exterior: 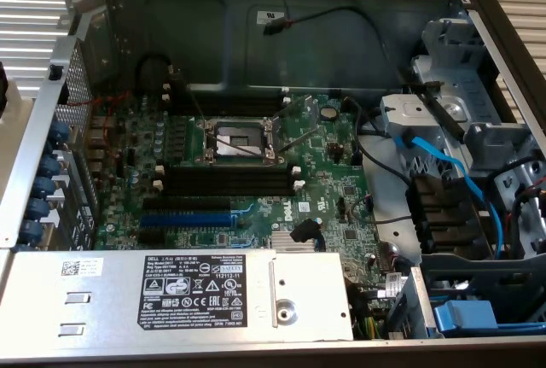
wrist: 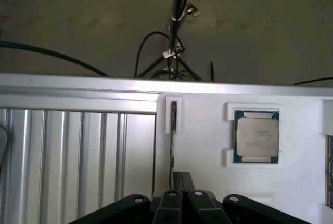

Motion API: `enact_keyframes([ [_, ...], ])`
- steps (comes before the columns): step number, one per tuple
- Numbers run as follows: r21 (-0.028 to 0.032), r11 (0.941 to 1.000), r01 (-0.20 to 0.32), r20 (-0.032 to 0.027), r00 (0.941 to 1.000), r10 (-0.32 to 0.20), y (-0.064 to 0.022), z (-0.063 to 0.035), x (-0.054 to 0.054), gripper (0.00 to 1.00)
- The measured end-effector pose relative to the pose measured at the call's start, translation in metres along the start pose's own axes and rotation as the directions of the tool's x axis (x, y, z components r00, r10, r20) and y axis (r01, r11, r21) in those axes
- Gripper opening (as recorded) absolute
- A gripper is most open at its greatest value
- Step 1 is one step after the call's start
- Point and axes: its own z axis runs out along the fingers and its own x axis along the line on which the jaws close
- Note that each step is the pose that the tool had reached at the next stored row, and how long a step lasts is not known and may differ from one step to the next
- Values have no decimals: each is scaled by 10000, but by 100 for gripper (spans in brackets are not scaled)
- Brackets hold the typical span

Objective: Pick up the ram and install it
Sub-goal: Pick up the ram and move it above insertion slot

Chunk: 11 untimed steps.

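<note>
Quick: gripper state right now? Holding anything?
Gripper: shut, close beside the ram, which stands on edge in the white tray; it is not gripping the ram.

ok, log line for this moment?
fingers: shut, at ram | ram: on edge in tray, not gripped | slots: empty | CPU: in tray pocket

Electronics lab bench, open computer case (exterior: pixel 213 9), motherboard (exterior: pixel 328 176), processor (wrist: pixel 256 136) in tray
</note>
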Motion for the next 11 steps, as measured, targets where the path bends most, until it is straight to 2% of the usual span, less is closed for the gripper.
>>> enact_keyframes([
  [1, -46, 10000, -3, 0, 10000, 3, 0, 18, 1, 11],
  [3, -179, 9998, -3, 4, 10000, 3, -2, 28, 17, 11],
  [4, -221, 9998, -3, 6, 10000, 3, -5, 38, 30, 11],
  [8, -244, 9997, -5, 7, 10000, 5, -53, 56, 46, 11],
  [11, -307, 9995, -5, 6, 10000, 5, -66, 67, 54, 11],
])
